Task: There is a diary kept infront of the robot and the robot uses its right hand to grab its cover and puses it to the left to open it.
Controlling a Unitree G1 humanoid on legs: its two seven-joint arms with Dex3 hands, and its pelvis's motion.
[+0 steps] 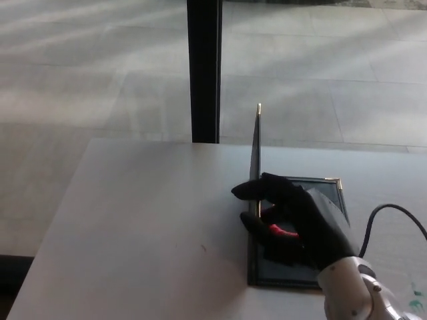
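Observation:
A dark diary [313, 190] with gold corners lies on the pale table [133, 220], right of centre. Its cover [255, 150] stands almost upright and shows nearly edge-on, with a gold tip at the top. My right hand [293, 223] comes in from the lower right and rests over the open inside of the diary. Its fingers press against the cover's lower part, and two fingertips reach past the cover to its left side. The left hand does not show.
A black pillar [203, 67] stands just behind the table's far edge, left of the diary. A black cable [390, 210] loops at my right wrist. Green marks [417, 293] sit near the table's right corner. Tiled floor lies beyond the table.

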